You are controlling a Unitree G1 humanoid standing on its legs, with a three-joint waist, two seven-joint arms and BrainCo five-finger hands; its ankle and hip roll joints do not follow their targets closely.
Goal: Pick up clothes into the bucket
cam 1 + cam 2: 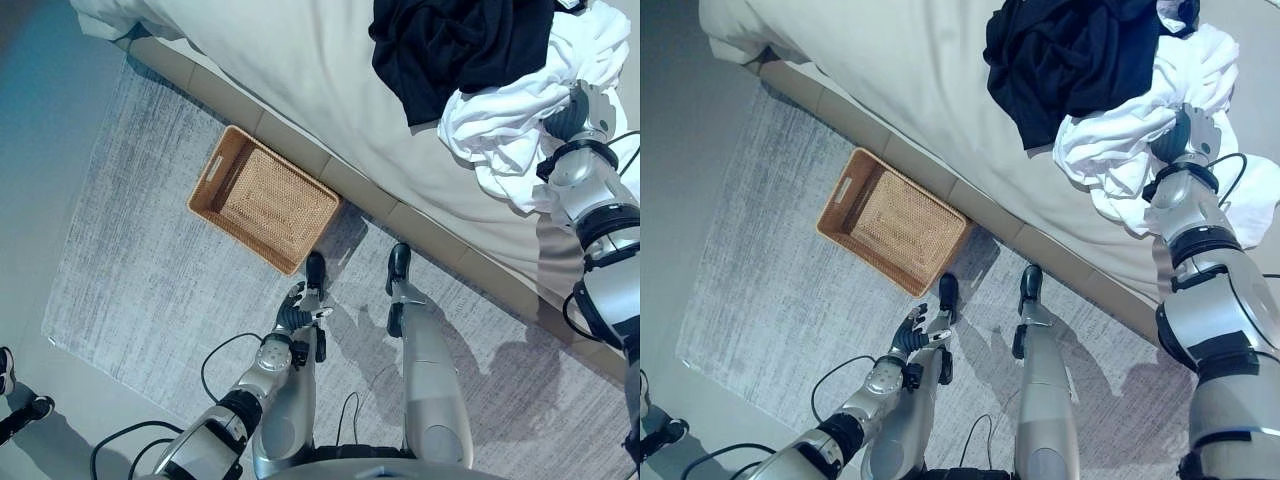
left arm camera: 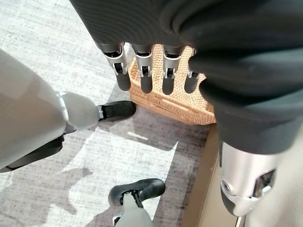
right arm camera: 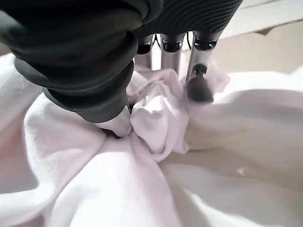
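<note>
Right wrist view shows the right hand [image 3: 142,85] pressed into the white garment [image 3: 156,123], fingers and thumb curled with a fold of cloth bunched between them, so it reads as pinching the garment, though the grip looks shallow. From the left eye view the white garment [image 1: 500,120] lies crumpled on the bed [image 1: 300,70], partly overlapping a black garment [image 1: 450,40] beside it. The basket [image 1: 265,200] sits on the rug [image 1: 130,230], close against the bed's edge, well apart from the clothes. The left hand [image 1: 300,305] hangs low over the rug near the basket, fingers straight and relaxed, holding nothing.

Step in hand: securing the white garment before the lift. To do it well, the fingers likely need to close fully on a thick bunch, not a thin fold that could slip out. Lift straight up first so the cloth clears the bed and peels off the black garment without dragging it along. The trailing cloth may snag on the bed edge; carry it high, then release over the basket's middle.
</note>
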